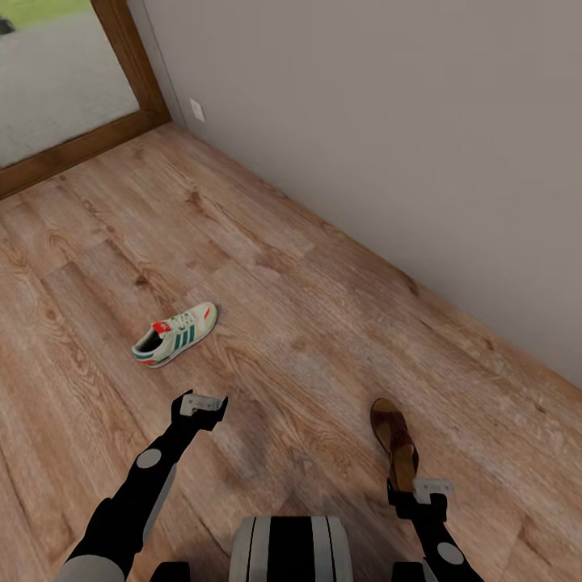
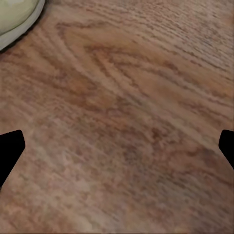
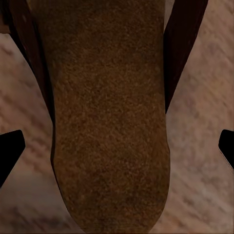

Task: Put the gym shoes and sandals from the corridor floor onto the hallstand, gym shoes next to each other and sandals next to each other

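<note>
The corridor floor (image 1: 323, 307) is spreading across the head view, meeting a plain grey wall (image 1: 388, 121) that is running diagonally at the right. A wood-framed glass door (image 1: 56, 89) is standing at the far left corner.

One gym shoe (image 1: 175, 333) is lying on its sole on the planks, well apart from the wall and just ahead of the left gripper (image 1: 200, 404). In the left wrist view the fingers (image 2: 10, 148) are standing wide apart over bare floor, holding nothing — the shoe's pale edge (image 2: 17, 19) is showing in one corner.

One sandal (image 1: 394, 443) is lying on the floor directly ahead of the right gripper (image 1: 421, 491). In the right wrist view the fingers (image 3: 9, 146) are spread wide — the sandal's footbed (image 3: 107, 122) is lying between them, untouched.
</note>
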You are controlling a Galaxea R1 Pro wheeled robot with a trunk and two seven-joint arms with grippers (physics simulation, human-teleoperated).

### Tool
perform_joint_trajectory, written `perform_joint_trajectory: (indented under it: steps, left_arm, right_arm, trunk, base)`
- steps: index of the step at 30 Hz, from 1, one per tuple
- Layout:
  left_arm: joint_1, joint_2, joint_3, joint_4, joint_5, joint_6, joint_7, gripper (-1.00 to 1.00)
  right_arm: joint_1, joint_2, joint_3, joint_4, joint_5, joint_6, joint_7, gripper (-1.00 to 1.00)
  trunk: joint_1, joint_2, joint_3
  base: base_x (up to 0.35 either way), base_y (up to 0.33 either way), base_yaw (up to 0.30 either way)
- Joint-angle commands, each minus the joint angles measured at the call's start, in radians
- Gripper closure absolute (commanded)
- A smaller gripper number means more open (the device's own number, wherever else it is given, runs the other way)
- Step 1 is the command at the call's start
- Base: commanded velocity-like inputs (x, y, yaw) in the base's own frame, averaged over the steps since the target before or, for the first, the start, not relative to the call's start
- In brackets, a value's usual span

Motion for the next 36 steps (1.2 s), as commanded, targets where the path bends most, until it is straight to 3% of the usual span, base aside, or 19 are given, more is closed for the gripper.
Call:
perform_joint_trajectory:
  steps: [1, 4, 12, 24, 33, 36]
  left_arm:
    - [0.0, -0.001, 0.003, 0.0, -0.011, -0.005, -0.005, -1.0]
    - [0.0, -0.001, 0.003, -0.002, -0.01, -0.009, -0.005, -1.0]
    - [0.008, -0.001, 0.003, -0.004, -0.01, -0.131, -0.002, -1.0]
    - [0.01, 0.001, 0.005, -0.007, -0.008, -0.156, -0.002, -1.0]
    - [0.01, 0.001, 0.004, -0.006, -0.008, -0.157, -0.003, -1.0]
    - [0.01, 0.001, 0.004, -0.006, -0.009, -0.156, -0.004, -1.0]
  right_arm:
    - [0.0, 0.0, -0.001, 0.001, 0.004, -0.003, -0.003, -1.0]
    - [-0.001, 0.0, -0.001, 0.001, 0.004, -0.003, -0.003, -1.0]
    - [-0.001, 0.0, -0.001, 0.0, 0.004, -0.003, -0.003, -1.0]
    - [-0.001, 0.0, -0.002, 0.001, 0.004, -0.003, -0.003, -1.0]
    - [0.0, 0.0, -0.002, 0.001, 0.004, -0.003, -0.003, -1.0]
    - [-0.001, 0.0, -0.002, 0.001, 0.004, -0.003, -0.003, -1.0]
  trunk:
    - [0.0, 0.0, 0.0]
    - [0.0, 0.0, 0.0]
    - [0.0, 0.0, 0.0]
    - [0.0, 0.0, -0.006]
    - [0.004, -0.002, -0.054]
    - [0.004, -0.002, -0.055]
  base:
    - [0.049, 0.0, 0.0]
    - [0.026, 0.0, 0.0]
    - [0.005, 0.0, 0.0]
    - [0.0, 0.0, 0.0]
    - [0.0, 0.0, 0.0]
    - [0.0, 0.0, 0.0]
